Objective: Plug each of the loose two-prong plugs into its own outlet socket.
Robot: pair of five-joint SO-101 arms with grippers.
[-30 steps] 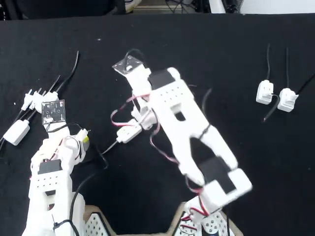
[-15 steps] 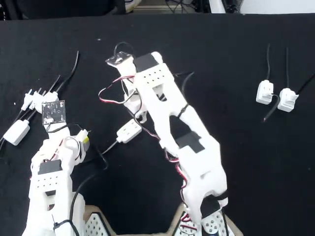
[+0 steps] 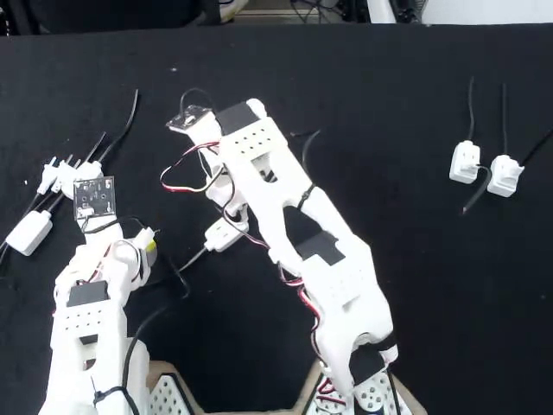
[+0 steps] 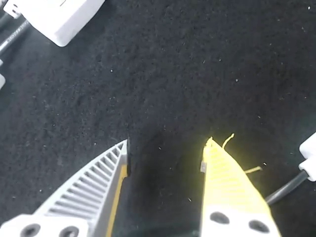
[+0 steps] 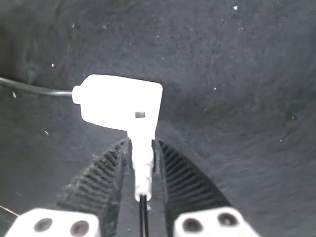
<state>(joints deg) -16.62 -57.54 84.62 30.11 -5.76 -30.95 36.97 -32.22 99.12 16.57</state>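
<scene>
A white outlet socket [image 5: 121, 101] lies on the black cloth with its cord running off to one side. A white two-prong plug [image 5: 142, 163] is pressed end-on against it, and my right gripper [image 5: 141, 148] is shut on that plug. In the high view the same socket [image 3: 221, 233] lies left of centre under the right arm [image 3: 294, 225]. My left gripper [image 4: 167, 145] hangs open over bare cloth, a little way from another white socket [image 4: 59, 17]. Loose plugs [image 3: 57, 176] and a socket [image 3: 28, 232] lie at the far left.
Two more white socket-and-plug pairs [image 3: 465, 162] [image 3: 505, 175] lie at the far right with thin black cords. Black cables [image 3: 117, 138] fan out at the left. The left arm [image 3: 91, 294] stands at the lower left. The table's far edge is at the top.
The right arm has swung its upper part to the left and stretched out over the middle socket. The socket has barely shifted. The left arm has kept still.
</scene>
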